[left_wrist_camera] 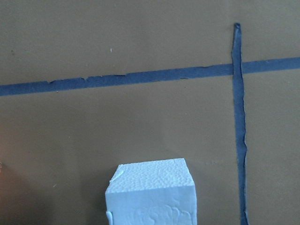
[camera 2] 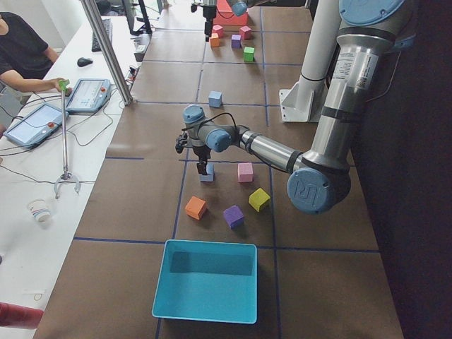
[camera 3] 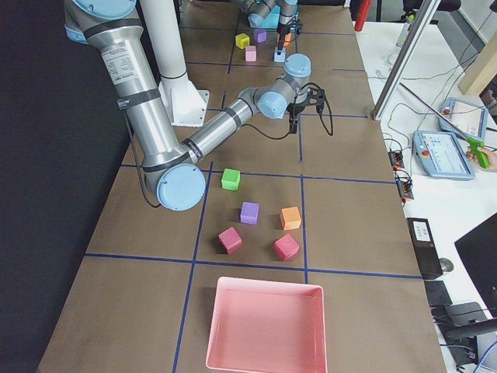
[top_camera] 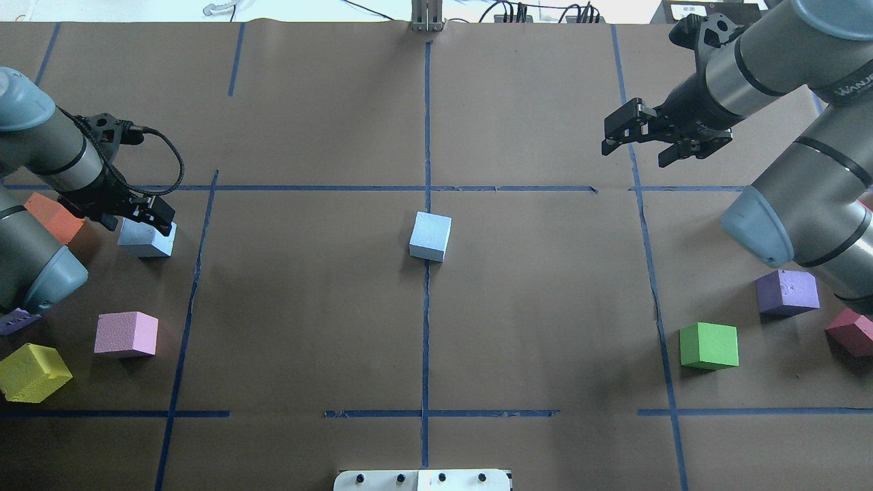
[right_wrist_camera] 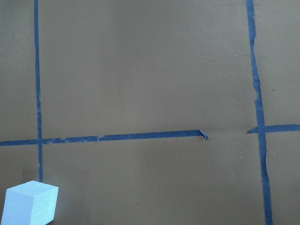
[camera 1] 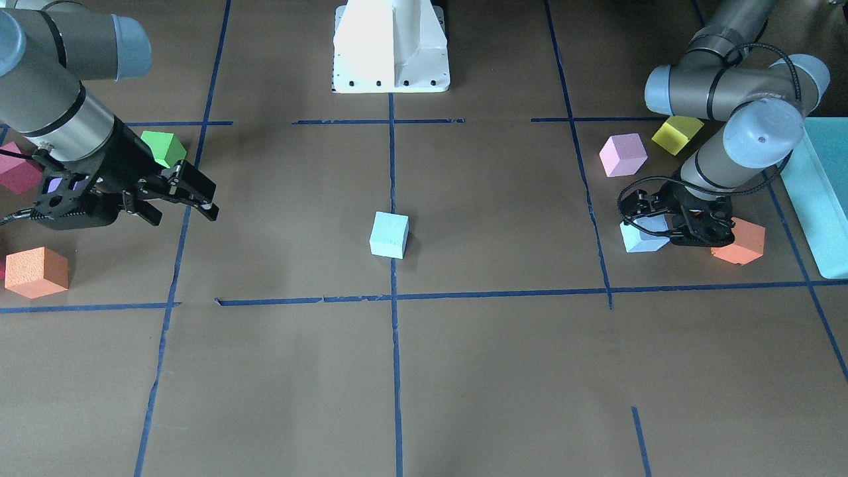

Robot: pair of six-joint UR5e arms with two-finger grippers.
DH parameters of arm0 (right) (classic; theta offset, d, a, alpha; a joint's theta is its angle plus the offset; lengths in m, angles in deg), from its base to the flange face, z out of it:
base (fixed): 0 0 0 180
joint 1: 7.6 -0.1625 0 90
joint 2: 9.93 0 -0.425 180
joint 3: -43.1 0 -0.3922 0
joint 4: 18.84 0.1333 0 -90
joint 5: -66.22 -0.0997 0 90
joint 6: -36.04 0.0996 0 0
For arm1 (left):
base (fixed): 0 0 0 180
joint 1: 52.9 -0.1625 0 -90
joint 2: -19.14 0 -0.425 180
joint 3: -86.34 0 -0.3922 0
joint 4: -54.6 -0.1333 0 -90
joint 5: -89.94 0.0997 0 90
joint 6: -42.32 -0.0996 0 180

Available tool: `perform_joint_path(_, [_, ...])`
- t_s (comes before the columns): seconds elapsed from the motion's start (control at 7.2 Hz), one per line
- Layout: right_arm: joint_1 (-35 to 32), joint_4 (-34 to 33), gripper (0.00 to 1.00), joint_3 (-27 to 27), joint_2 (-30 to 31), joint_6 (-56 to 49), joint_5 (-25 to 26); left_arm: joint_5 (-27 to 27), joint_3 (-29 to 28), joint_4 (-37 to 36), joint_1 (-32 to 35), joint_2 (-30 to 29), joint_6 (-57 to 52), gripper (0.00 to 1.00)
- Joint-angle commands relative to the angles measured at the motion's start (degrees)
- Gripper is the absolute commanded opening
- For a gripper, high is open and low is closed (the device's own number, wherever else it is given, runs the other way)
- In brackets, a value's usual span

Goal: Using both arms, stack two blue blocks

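One pale blue block [camera 1: 389, 234] sits alone on the centre tape line [top_camera: 430, 236] and shows at the lower left of the right wrist view [right_wrist_camera: 30, 204]. The second blue block [camera 1: 641, 238] rests on the table on my left side [top_camera: 145, 240]. My left gripper [camera 1: 648, 215] is down over it [top_camera: 140, 218], with its fingers open and still above the block. They do not press on it. The block fills the bottom of the left wrist view [left_wrist_camera: 150, 194]. My right gripper [camera 1: 183, 215] is open, empty and raised, far from both blocks [top_camera: 631, 153].
An orange cube [camera 1: 739, 240] lies right beside the left gripper, with pink [camera 1: 623, 154] and yellow [camera 1: 677, 134] cubes and a teal bin [camera 1: 821, 192] nearby. On my right side are green [top_camera: 708, 346], purple [top_camera: 787, 292] and maroon [top_camera: 852, 331] cubes and a pink bin [camera 3: 264, 326].
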Motion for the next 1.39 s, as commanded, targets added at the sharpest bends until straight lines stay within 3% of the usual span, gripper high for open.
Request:
perform_joint_path(0.0, [-0.07, 0.27, 1.0, -0.27, 1.02, -0.55, 0.12, 0.12, -2.49, 0.09, -0.24, -0.48, 0.46, 1.0])
perform_joint_path(0.14, [-0.07, 0.27, 1.0, -0.27, 1.02, -0.55, 0.12, 0.12, -3.03, 0.79, -0.24, -0.58, 0.46, 1.0])
perform_joint_path(0.28, [0.02, 0.27, 1.0, -0.36, 1.02, -0.55, 0.21, 0.04, -3.73, 1.06, -0.24, -0.75, 0.11, 0.84])
perform_joint_path(0.42, [0.02, 0.27, 1.0, -0.36, 1.11, -0.55, 0.47, 0.04, -3.82, 2.11, -0.24, -0.75, -0.24, 0.44])
perform_joint_path(0.56, [0.19, 0.36, 1.0, -0.36, 1.2, -0.55, 1.08, 0.04, -3.74, 2.2, -0.24, -0.84, -0.24, 0.12])
perform_joint_path(0.83, [-0.76, 0.45, 1.0, 0.86, 4.16, -1.42, 0.83, -0.75, 4.92, 1.07, 0.03, -3.28, 0.89, 0.05])
perform_joint_path(0.97, [-3.56, 0.45, 1.0, 1.39, 7.15, -5.25, 0.21, -0.32, 5.23, -2.07, -0.06, -7.22, 2.55, 0.05])
perform_joint_path(1.11, [-6.89, 0.45, 1.0, 1.22, 10.57, -12.86, -0.14, 0.03, 5.05, -9.24, -1.28, -14.39, 4.74, 0.06])
perform_joint_path(1.25, [-9.36, 0.36, 1.0, 1.05, 12.87, -19.03, -0.14, 3.95, 4.01, -13.49, -6.42, -21.34, 4.68, 0.09])
